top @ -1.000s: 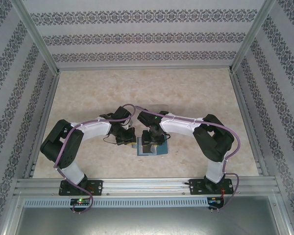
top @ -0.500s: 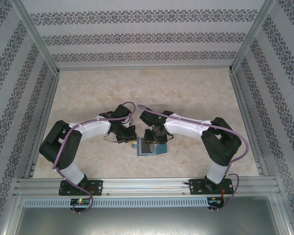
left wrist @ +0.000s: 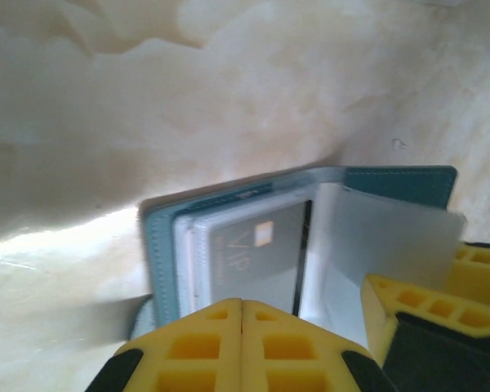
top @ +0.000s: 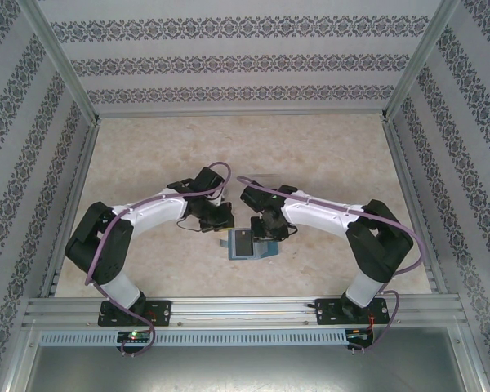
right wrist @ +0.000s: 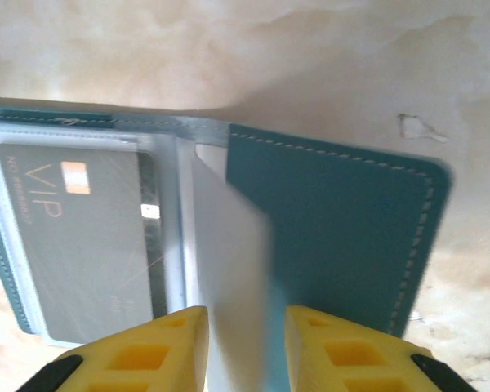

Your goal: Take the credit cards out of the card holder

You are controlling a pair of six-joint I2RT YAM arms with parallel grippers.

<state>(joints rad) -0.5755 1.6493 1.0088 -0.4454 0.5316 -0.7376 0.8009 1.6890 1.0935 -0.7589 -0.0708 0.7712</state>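
The teal card holder [top: 247,246] lies open on the table between both arms. In the left wrist view its teal edge [left wrist: 158,253] frames clear sleeves with a grey credit card [left wrist: 257,253] marked VIP inside. My left gripper [left wrist: 242,309] is shut and empty just before the holder, at its upper left [top: 219,218] in the top view. A frosted sleeve flap [right wrist: 229,245] stands up between the parted fingers of my right gripper [right wrist: 245,327], beside the card [right wrist: 82,237] and the teal cover [right wrist: 335,229]. The right gripper [top: 271,230] is at the holder's upper right.
A clear plastic tray [top: 265,179] lies just beyond the two wrists. The marble-patterned tabletop [top: 327,147] spreads out to patterned walls on three sides. A yellow finger [left wrist: 408,306] of the right gripper shows at the lower right of the left wrist view.
Both grippers have drawn back from over the holder, the left up and away, the right toward the right. The grey card in the holder is now uncovered from above.
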